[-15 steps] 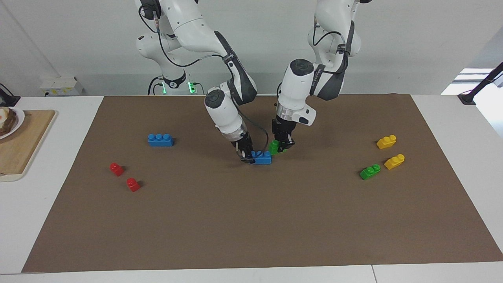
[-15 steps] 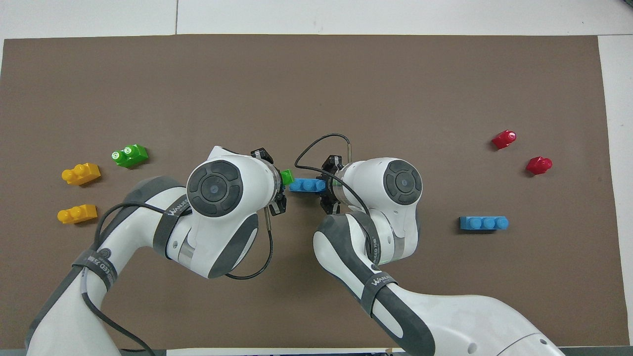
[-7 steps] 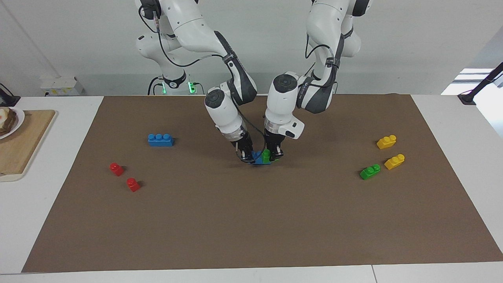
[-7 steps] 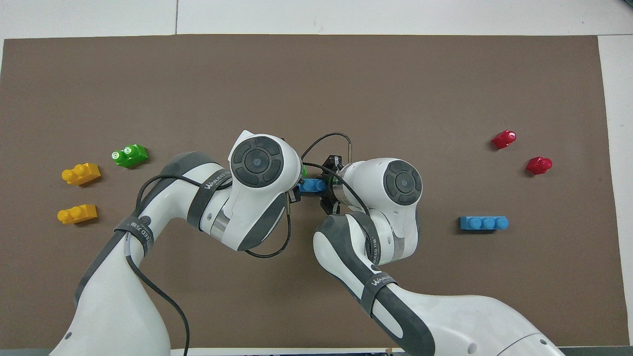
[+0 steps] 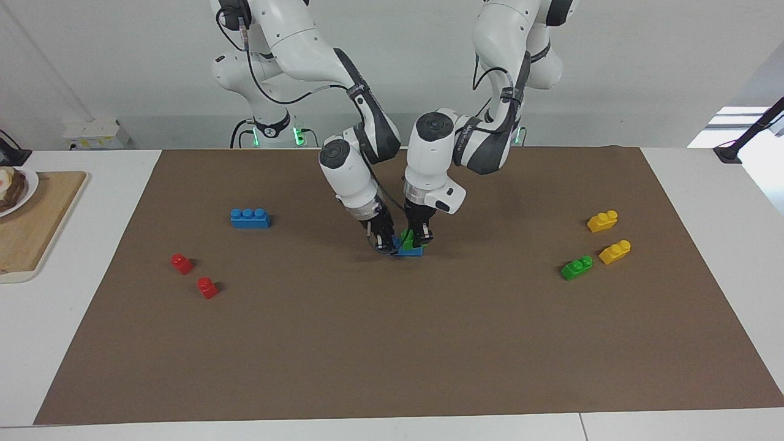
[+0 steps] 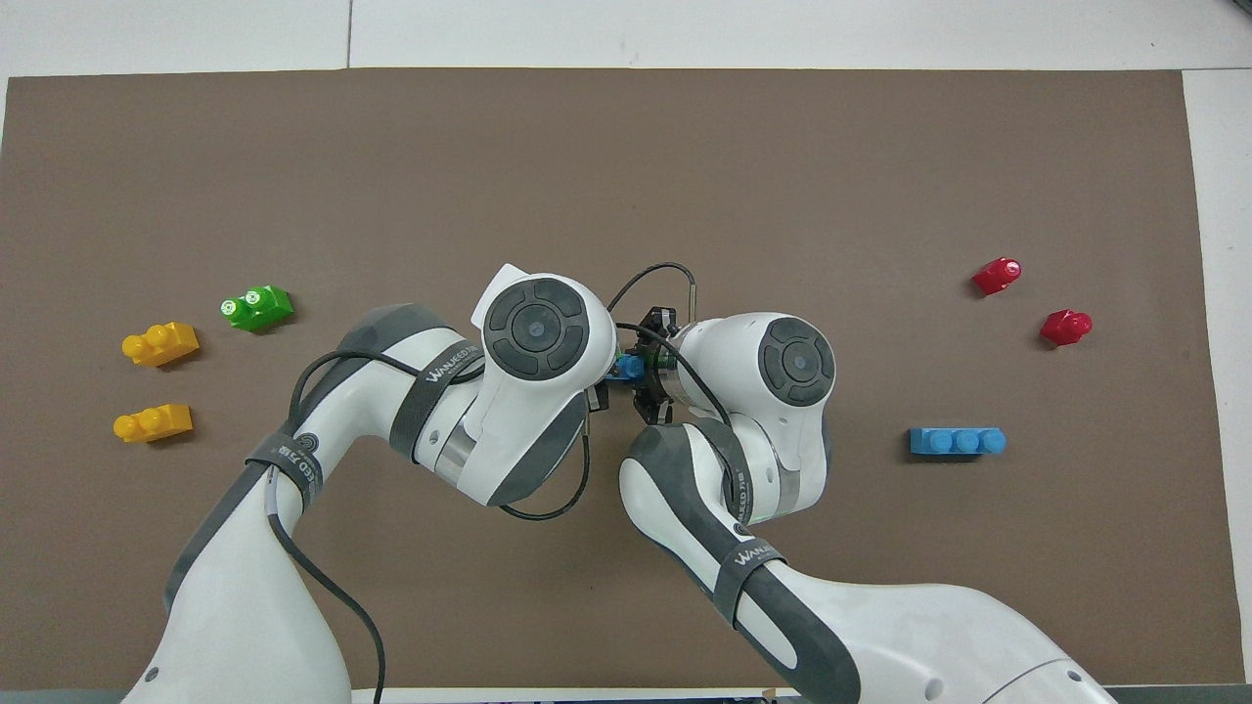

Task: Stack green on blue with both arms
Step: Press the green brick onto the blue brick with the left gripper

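My left gripper (image 5: pixel 420 237) was down at the middle of the brown mat (image 5: pixel 392 343), closed on the green brick (image 5: pixel 407 237), which sat tilted on top of the blue brick (image 5: pixel 409 250). My right gripper (image 5: pixel 384 240) was low beside it, clamped on the end of that same blue brick toward the right arm's end of the bench (image 5: pixel 710 184); the blue brick lay on the mat. From overhead my two wrists covered nearly all of this, and only a bit of the blue brick (image 6: pixel 626 367) showed between them.

The second blue brick (image 5: pixel 250 218) lay on the mat well apart, toward the right arm's end, with two red bricks (image 5: pixel 182 263) farther from me than it. Toward the left arm's end lay the second green brick (image 5: pixel 576 268) and, just beside it, two yellow bricks (image 5: pixel 602 221). A wooden board (image 5: pixel 30 226) rested on the bench off the mat, at the right arm's end.
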You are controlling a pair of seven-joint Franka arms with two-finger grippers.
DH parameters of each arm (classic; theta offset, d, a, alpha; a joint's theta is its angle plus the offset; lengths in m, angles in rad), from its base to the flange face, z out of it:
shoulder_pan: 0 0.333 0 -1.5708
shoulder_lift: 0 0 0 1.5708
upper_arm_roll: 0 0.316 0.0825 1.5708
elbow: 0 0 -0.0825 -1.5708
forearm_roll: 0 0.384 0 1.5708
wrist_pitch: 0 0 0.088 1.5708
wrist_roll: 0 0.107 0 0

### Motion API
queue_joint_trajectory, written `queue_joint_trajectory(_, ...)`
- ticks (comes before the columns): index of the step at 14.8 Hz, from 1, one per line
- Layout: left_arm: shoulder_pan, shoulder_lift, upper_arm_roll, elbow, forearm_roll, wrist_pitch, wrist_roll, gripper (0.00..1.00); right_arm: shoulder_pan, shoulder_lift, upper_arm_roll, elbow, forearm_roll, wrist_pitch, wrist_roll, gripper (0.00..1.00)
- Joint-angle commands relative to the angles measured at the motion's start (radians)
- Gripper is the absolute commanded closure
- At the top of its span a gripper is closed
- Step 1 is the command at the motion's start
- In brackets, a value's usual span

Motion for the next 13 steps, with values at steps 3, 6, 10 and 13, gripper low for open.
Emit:
queue_joint_trajectory(3, -0.024, 0.002, 0.009, -0.03, 0.013, -0.017, 0.06, 1.0, 0.0, 0.007, -0.002, -0.032, 0.028, 0.052, -0.006, 1.0)
queue_joint_trajectory(6, -0.022, -0.001, 0.009, -0.047, 0.011, -0.02, 0.095, 1.0, 0.0, 0.007, -0.002, -0.032, 0.028, 0.051, -0.006, 1.0)
queue_joint_trajectory(10, -0.01, -0.004, 0.009, -0.065, 0.011, -0.011, 0.112, 1.0, -0.001, 0.007, -0.002, -0.032, 0.028, 0.051, -0.006, 1.0)
queue_joint_trajectory(13, -0.009, -0.004, 0.009, -0.077, 0.011, 0.006, 0.138, 1.0, -0.001, 0.007, -0.002, -0.032, 0.028, 0.052, -0.006, 1.0)
